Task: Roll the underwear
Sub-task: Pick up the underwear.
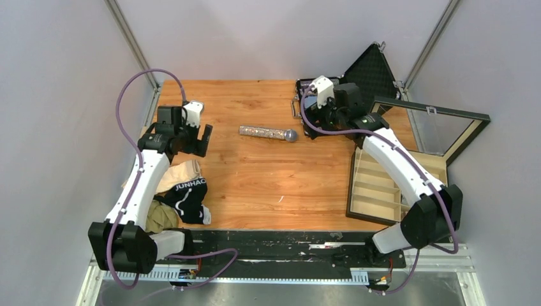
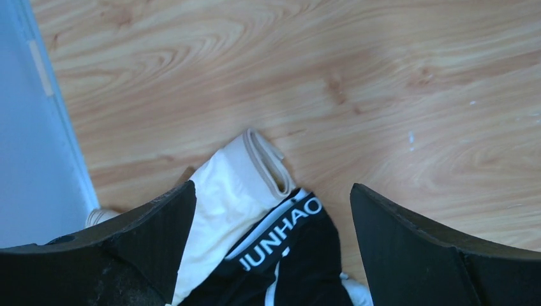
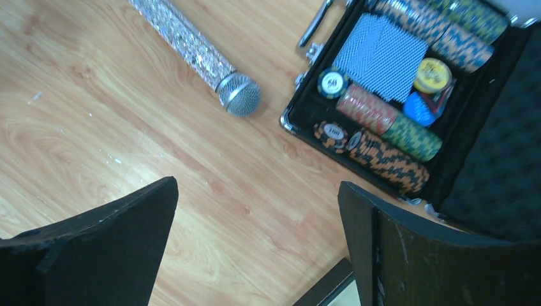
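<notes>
Left pincer (image 2: 273, 191): released, empty; I see it hanging over the underwear (image 1: 182, 194).
Underwear: heaped on the worktop (image 1: 268, 182) at its near-left edge. Cream pair (image 2: 233, 185) touches the black JUNHAO pair (image 2: 300, 255); olive pair (image 1: 161, 218) lies nearest the bases.
Right pincer (image 3: 258, 185): released, empty, near the microphone (image 3: 191, 48) and the open chip case (image 3: 383, 95).

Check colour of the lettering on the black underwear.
White lettering on the black underwear; clearest in the left wrist view.
</notes>
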Available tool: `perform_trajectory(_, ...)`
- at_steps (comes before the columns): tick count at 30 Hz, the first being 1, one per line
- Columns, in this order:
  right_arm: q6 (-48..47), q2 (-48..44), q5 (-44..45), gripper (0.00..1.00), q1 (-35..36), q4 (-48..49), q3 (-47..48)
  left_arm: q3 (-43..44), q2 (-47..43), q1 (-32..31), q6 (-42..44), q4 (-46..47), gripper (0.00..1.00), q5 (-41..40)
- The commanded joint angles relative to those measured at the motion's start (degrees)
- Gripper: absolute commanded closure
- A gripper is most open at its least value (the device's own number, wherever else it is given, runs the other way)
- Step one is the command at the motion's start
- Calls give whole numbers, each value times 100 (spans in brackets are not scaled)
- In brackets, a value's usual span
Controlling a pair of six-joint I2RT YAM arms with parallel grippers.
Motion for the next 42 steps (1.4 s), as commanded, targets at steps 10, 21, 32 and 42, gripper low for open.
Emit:
perform_trajectory(10, -193, 753, -1584, 10, 84, -485, 226, 110, 906, 3, 1079, -1021, 19, -701)
perform_trajectory(21, -164, 847, -1737, 10, 136, -538, 232, 752, 1802, -23, 1458, -1658, 25, -152)
perform_trajectory(32, -204, 896, -1655, 10, 132, -441, 109, 828, 2662, -140, 1092, -1723, 28, -388)
perform_trajectory(42, -222, 991, -1588, 9, 137, -410, 97, 619, 3106, -168, 743, -1380, 40, -1193)
